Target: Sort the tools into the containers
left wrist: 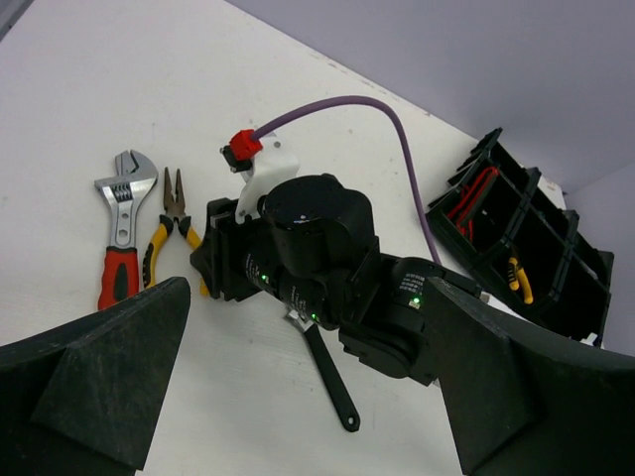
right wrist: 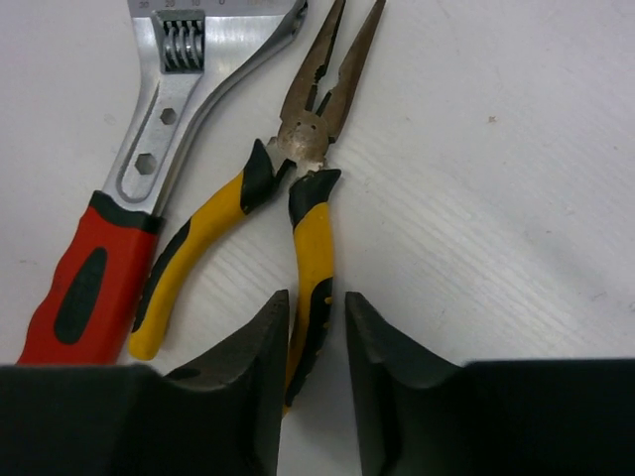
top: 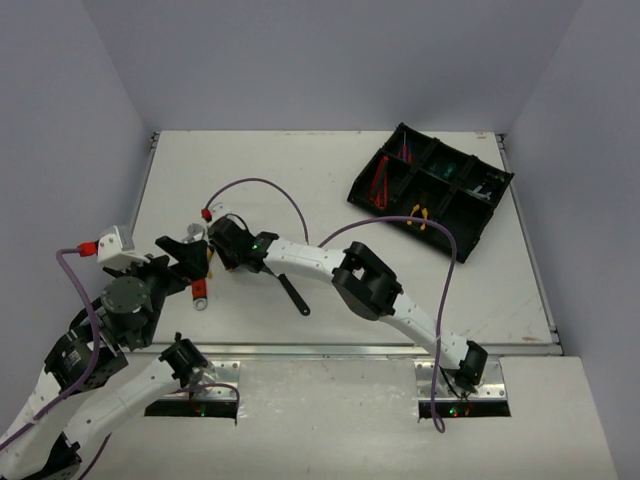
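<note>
Yellow-handled pliers (right wrist: 313, 228) lie on the white table beside a red-handled adjustable wrench (right wrist: 109, 248). My right gripper (right wrist: 316, 302) is low over them, its jaws a narrow gap apart and straddling the pliers' right handle; a sliver of gap still shows beside the handle. Both tools also show in the left wrist view, the pliers (left wrist: 169, 223) and the wrench (left wrist: 119, 248). A black-handled wrench (top: 293, 292) lies under the right arm. My left gripper (left wrist: 308, 297) is wide open and empty, held above the table just left of the right gripper. The black organiser tray (top: 385, 216) sits at the far right.
The tray's compartments hold red tools (top: 380, 188), yellow pliers (top: 419, 215) and a green item (top: 452, 170). The right arm (top: 365, 280) stretches across the table's middle with a purple cable (top: 265, 185) looping over it. Grey walls surround the table.
</note>
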